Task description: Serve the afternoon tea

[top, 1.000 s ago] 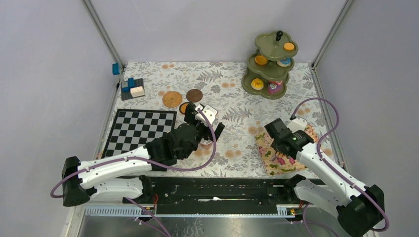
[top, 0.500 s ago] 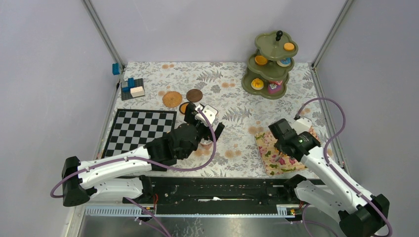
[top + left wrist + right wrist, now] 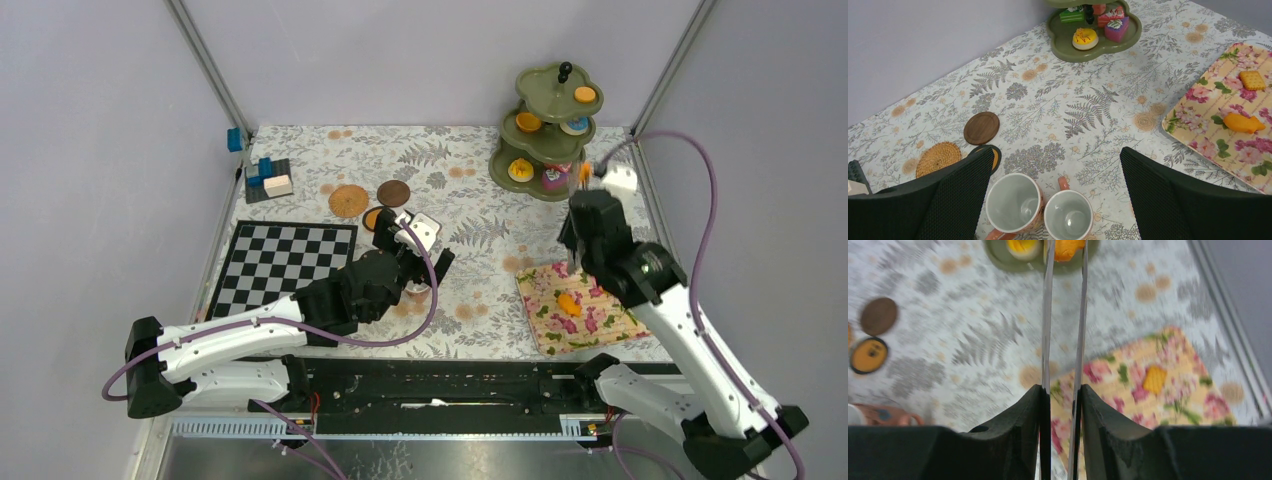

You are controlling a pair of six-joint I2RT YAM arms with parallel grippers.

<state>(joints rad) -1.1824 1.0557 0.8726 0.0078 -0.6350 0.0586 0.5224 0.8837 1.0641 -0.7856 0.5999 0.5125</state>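
Right end effector raised off tray, seemingly gripping tongs that hold orange treat

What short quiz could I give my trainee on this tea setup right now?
1. True or false: the left claw is shut.
2. What lies on the floral tray? A) a square cookie and an orange pastry; B) a teapot; C) a spoon.
3. What does the right claw grip?
Key: 1 false, it stands open above two mugs. 2 A. 3 tongs holding an orange treat.
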